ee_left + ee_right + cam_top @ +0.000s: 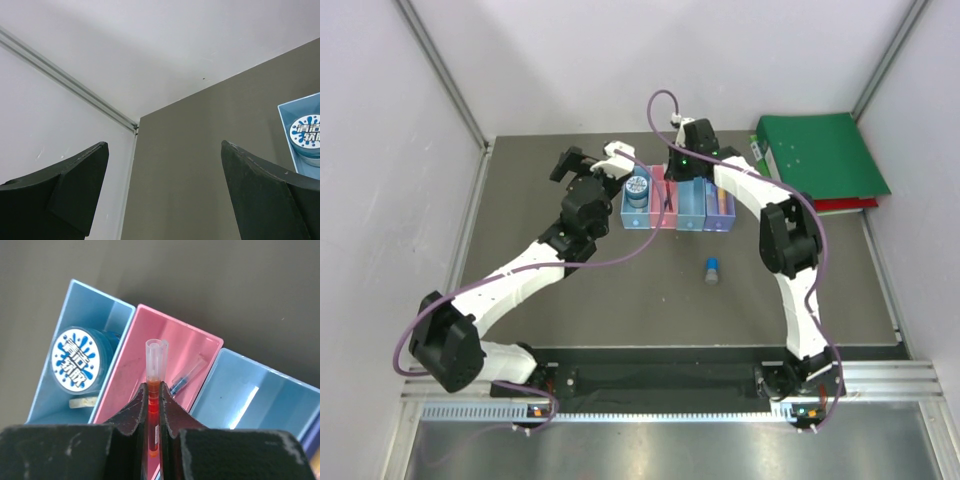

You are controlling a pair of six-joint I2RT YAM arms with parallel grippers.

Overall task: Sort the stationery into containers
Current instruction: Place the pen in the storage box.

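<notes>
The left gripper point(588, 160) hung spread wide and empty off the row's left end, probably parked clear of the other arm. Four bins stood in a row toward the table's far edge. The blue bin point(114, 315) held two things, a round tub point(76, 359) and an eraser point(82, 401). The pink bin point(175, 345) held one dark pen point(185, 380). Over it the right gripper point(155, 390) pinched one red pen point(156, 357), its capped end up, seemingly to pair pens. The light-blue bin point(240, 385) showed nothing; the purple bin point(720, 210) was unclear. One small cylinder point(712, 270) lay loose nearer mid-table.
</notes>
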